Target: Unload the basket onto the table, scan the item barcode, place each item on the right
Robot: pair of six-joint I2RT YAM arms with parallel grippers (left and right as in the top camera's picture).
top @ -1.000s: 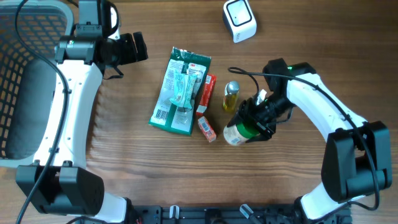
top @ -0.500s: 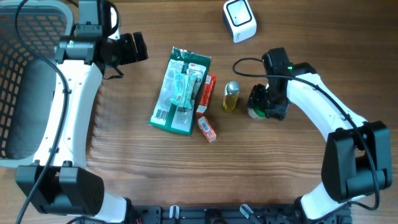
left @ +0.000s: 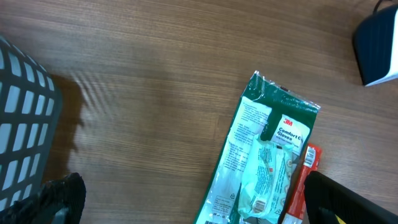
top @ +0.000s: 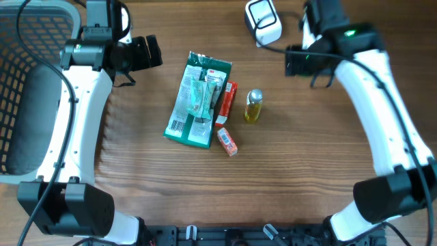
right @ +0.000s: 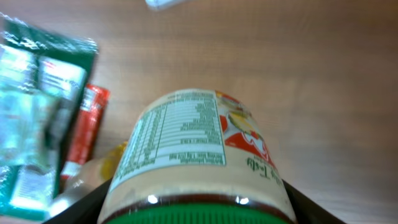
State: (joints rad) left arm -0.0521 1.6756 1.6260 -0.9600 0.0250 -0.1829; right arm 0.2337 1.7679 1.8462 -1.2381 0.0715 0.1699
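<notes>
Overhead: finds the right gripper (top: 302,61) at the far edge of the wooden bench (top: 307,178), just beside the white, rounded barcode scanner (top: 263,22). Probably placed there to bring an item before the scanner's window. Hides the item itself under the wrist. Shows the left gripper (top: 141,53) well apart, near the grey mesh basket (top: 27,41), out of the way. Leaves loose on the bench a flat green plastic pack of gloves (top: 198,99), a narrow red carton (top: 227,102) touching its edge, a small orange-red packet (top: 227,141) and a small yellow bottle with a silver cap (top: 253,106).

Left wrist: looks down on the pack of gloves, the red carton beside it and a corner of the basket. Puts the left jaws at the two lower corners, spread wide and released, with nothing between them.

Right wrist: fills up with the item, a round pale jar with a green lid (right: 193,162). Has the right jaws clenched on it from either side, just by the lid, base pointing away, clear of the bench. Turns a white nutrition table and a red-and-yellow picture panel toward the camera. Shows no barcode on this face, so probably round the far side. Suggests a step midway: item at the scanner, code not yet presented.
</notes>
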